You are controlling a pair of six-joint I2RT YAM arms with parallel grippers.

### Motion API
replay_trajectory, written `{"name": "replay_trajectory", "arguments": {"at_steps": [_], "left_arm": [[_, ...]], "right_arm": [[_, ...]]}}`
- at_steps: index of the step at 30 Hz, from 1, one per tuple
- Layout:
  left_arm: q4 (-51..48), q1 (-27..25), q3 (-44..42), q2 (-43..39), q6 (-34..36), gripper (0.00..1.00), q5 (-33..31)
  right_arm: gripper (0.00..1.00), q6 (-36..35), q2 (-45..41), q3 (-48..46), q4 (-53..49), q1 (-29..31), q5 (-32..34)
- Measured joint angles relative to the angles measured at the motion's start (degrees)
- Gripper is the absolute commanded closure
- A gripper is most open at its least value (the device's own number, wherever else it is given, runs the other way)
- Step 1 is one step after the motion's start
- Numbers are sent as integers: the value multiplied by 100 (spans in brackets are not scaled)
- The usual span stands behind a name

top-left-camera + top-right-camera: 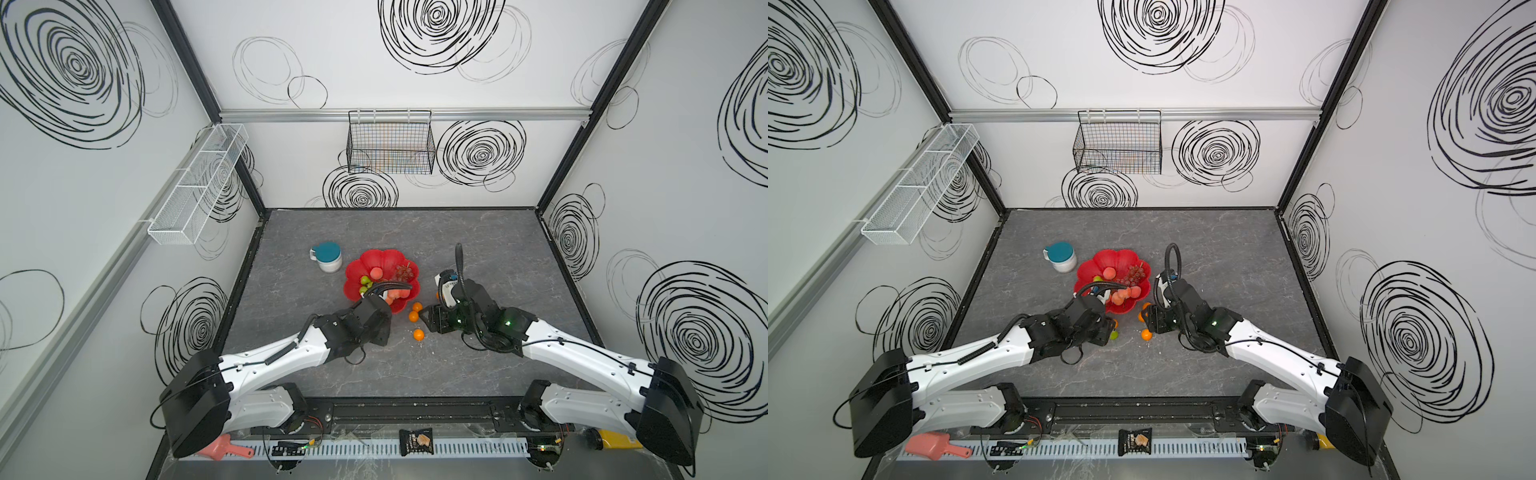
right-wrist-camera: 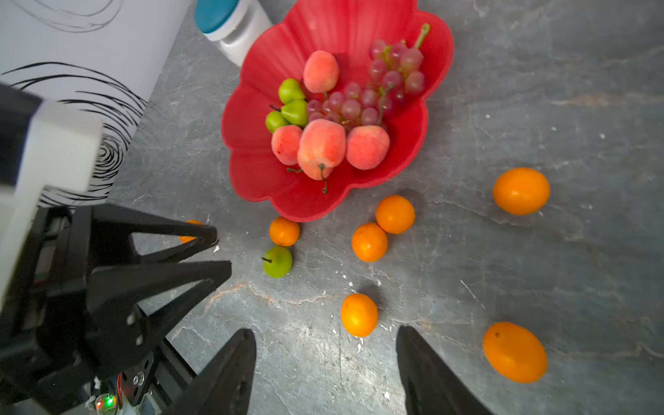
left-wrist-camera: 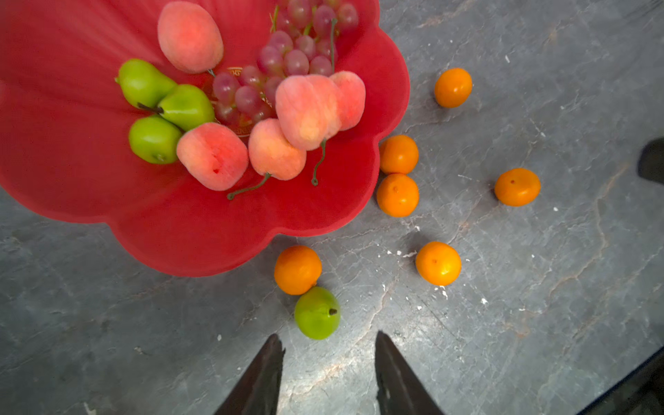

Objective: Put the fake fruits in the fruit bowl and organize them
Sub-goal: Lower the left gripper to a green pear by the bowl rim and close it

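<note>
Red bowl [image 3: 72,187]: grapes [image 3: 294,61], pears [image 3: 185,106], peaches [image 3: 212,156] (five?)

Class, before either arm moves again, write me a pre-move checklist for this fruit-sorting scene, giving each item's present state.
1. Left gripper open and empty: ok.
2. Right gripper open and empty: ok.
3. All fruit inside the glossy red scalloped bowl: not ok; a green plastic pear and several round orange balls lie on the grey stone-pattern table.
4. Pear free for a clean pinch: not ok; one orange ball rests against it.
5. Pear in line with the left jaws: ok; it lies just ahead of them.
6. Bare space in the bowl: ok; red floor shows around the pile.
</note>
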Motion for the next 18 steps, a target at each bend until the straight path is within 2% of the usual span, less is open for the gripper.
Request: {"name": "replay_trajectory", "arguments": {"at_steps": [4,8,18], "left_arm": [[-15,-251,52,402,-90,55,-166],[-59,-282,153,699,-166,60,-295],[-98,-286,334,1067,-236,74,-437]], "right_arm": [[34,240,0,-157,20,-356,-330],[34,348,0,-179,17,-564,-490],[34,369,-7,-186,15,-588,-588]]}}
